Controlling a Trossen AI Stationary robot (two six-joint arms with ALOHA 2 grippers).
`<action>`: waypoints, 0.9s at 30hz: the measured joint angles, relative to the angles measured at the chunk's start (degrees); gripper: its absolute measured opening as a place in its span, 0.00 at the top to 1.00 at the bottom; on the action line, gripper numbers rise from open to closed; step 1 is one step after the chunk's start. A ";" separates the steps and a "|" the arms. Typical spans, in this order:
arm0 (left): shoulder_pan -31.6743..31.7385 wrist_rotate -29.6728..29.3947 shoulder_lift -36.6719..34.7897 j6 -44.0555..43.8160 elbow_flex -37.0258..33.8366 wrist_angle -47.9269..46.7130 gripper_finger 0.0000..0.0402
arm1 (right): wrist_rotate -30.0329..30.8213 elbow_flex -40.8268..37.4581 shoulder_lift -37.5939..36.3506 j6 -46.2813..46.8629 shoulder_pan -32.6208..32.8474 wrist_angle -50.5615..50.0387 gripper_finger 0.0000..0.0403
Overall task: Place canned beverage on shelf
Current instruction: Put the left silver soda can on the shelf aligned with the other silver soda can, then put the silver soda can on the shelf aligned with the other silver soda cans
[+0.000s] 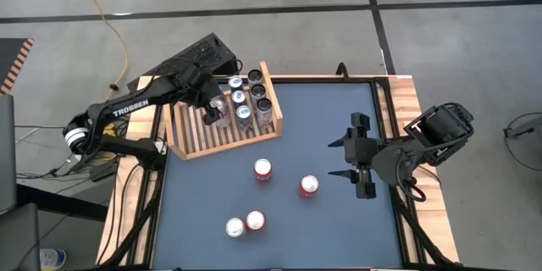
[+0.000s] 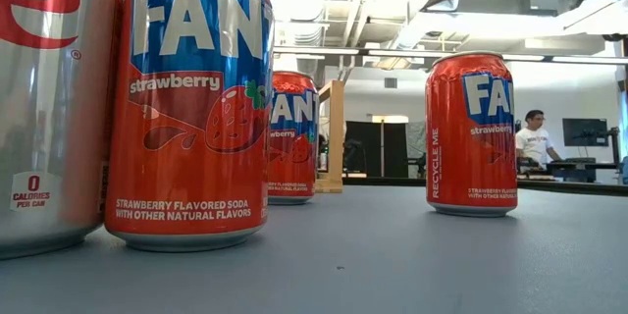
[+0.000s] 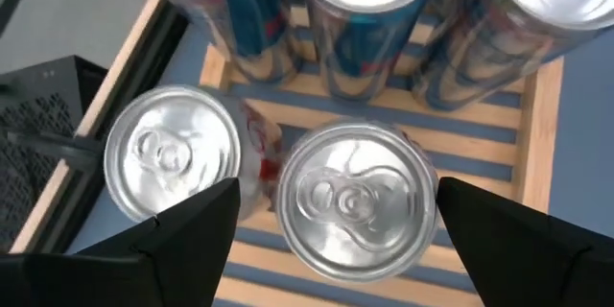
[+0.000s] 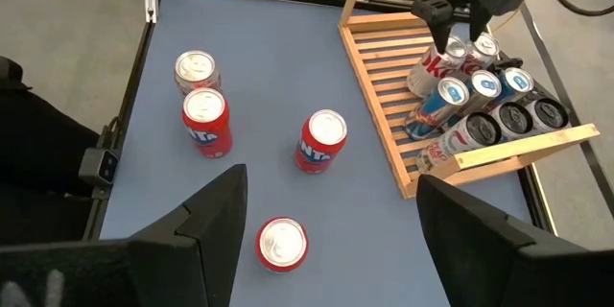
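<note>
Dark blue-grey worktop (image 1: pixel 339 229) carried light-wood slatted shelf (image 1: pixel 212 140) at far left corner. We saw left pincer (image 1: pixel 213 112) low over shelf, fingers spread either side of silver-topped can (image 3: pixel 350 201) standing on slats, not clamping it; second silver can (image 3: pixel 173 153) just beside, further cans (image 1: pixel 250 93) in rows behind. Right pincer (image 1: pixel 360 159) hung released above worktop's right side, empty. Three red strawberry-soda cans (image 1: pixel 262 170) and one silver can (image 1: pixel 235 228) stood upright on worktop, apart from shelf.
</note>
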 joint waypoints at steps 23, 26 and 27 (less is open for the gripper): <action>-6.37 -8.26 -11.75 -2.24 9.63 -5.80 0.15 | -0.02 0.00 0.02 0.65 0.01 -0.02 0.31; -11.01 -6.46 -15.99 -6.49 10.47 -7.19 0.15 | 0.00 0.00 0.02 0.64 -0.02 -0.02 0.31; -12.90 -5.23 -17.47 -8.02 10.47 -7.32 0.15 | -0.01 0.00 0.02 0.63 0.01 -0.01 0.31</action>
